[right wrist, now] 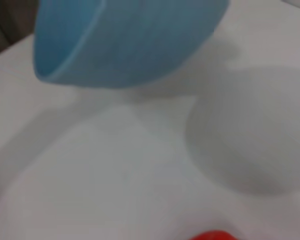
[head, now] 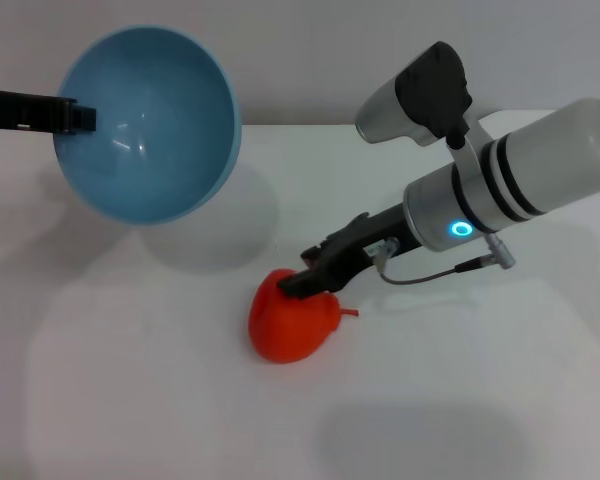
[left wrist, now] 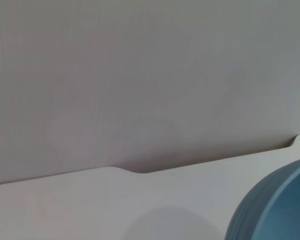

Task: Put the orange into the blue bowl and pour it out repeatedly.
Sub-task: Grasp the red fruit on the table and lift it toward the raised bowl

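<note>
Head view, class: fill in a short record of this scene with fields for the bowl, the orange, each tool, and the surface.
bowl: blue bowl held off the table, tipped on its side, opening facing the camera, nothing inside
orange: orange lying on the table, right of and nearer than the bowl
left tool: left tool at the bowl's left rim, holding it up
right tool: right tool down on top of the orange; finger state unclear
surface: white table

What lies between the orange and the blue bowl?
Nothing: only bare white table and the bowl's shadow separate the orange from the raised bowl, per the head view.
</note>
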`<action>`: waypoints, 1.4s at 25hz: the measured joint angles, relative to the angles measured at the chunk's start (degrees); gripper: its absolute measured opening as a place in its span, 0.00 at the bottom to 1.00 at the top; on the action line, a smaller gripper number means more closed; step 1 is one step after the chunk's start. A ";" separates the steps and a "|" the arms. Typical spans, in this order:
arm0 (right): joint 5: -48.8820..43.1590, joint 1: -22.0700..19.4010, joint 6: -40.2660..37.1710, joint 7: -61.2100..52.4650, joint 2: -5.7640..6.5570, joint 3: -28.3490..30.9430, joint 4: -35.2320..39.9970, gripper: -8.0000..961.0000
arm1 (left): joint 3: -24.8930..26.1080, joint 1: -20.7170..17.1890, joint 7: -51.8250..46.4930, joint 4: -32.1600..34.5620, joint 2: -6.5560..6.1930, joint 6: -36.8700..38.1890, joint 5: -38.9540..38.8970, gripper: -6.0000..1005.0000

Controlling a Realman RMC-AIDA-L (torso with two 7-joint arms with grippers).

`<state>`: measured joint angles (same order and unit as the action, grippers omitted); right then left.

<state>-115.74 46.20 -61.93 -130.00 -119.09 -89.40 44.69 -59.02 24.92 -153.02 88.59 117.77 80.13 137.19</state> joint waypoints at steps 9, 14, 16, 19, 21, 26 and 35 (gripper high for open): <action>2.48 1.39 -0.65 0.56 -0.05 -1.57 -5.17 0.56 | -0.60 0.00 0.05 -0.15 0.06 -0.20 0.00 0.01; 2.55 1.67 -0.02 0.41 -0.09 -3.41 -6.66 0.56 | -1.06 0.11 0.09 -0.16 0.08 -0.42 0.01 0.01; 2.55 1.96 0.01 0.38 -0.11 -3.65 -7.39 0.56 | -1.13 0.23 0.09 -0.16 0.09 -0.45 0.01 0.01; 2.55 2.36 0.03 0.37 -0.18 -4.70 -8.07 0.56 | -1.26 0.32 0.09 -0.25 0.09 -0.49 0.01 0.01; 2.37 2.53 0.07 0.36 -0.18 -5.07 -8.10 0.54 | -1.29 0.34 0.09 -0.31 0.09 -0.49 0.01 0.01; 2.25 1.84 -0.53 0.49 0.13 -4.53 -6.52 0.44 | -1.69 0.47 0.09 -0.35 0.09 -0.50 0.01 0.01; 1.92 -8.18 -10.35 4.45 1.10 8.52 5.61 0.15 | -2.84 1.67 0.04 -1.21 0.04 -0.51 0.31 0.01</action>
<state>-113.82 38.01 -72.28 -125.55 -117.99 -80.88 50.29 -61.86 26.60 -152.98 87.39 117.82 79.62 137.50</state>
